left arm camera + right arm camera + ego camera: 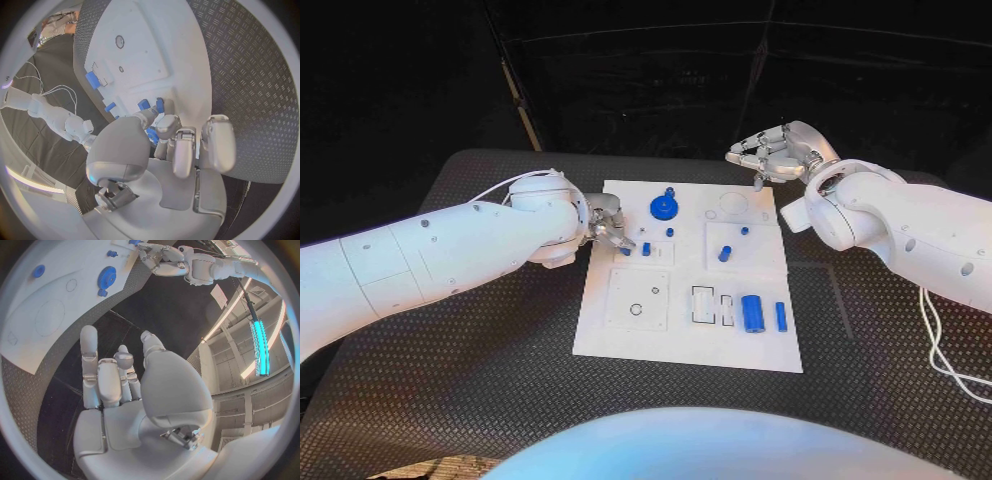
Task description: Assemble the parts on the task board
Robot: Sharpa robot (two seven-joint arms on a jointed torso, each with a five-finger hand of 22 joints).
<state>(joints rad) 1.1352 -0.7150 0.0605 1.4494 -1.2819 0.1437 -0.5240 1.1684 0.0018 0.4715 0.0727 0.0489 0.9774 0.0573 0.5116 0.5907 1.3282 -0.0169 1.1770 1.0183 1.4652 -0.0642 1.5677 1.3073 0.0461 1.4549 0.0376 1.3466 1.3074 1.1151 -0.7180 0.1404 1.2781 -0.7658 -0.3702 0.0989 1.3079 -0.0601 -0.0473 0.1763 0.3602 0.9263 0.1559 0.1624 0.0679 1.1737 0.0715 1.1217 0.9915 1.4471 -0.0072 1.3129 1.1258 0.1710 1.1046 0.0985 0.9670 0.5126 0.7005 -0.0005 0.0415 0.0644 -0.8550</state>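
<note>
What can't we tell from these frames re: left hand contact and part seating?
- Left hand, head view: fingertips cover the small blue part at the task board edge; whether it is gripped is unclear.
- Left wrist view: the part shows between the thumb tip and a fingertip.
- Blue gear, head view: too small to tell if it is seated.
- Right hand: lifted off the board, fingers apart, holding nothing.
</note>
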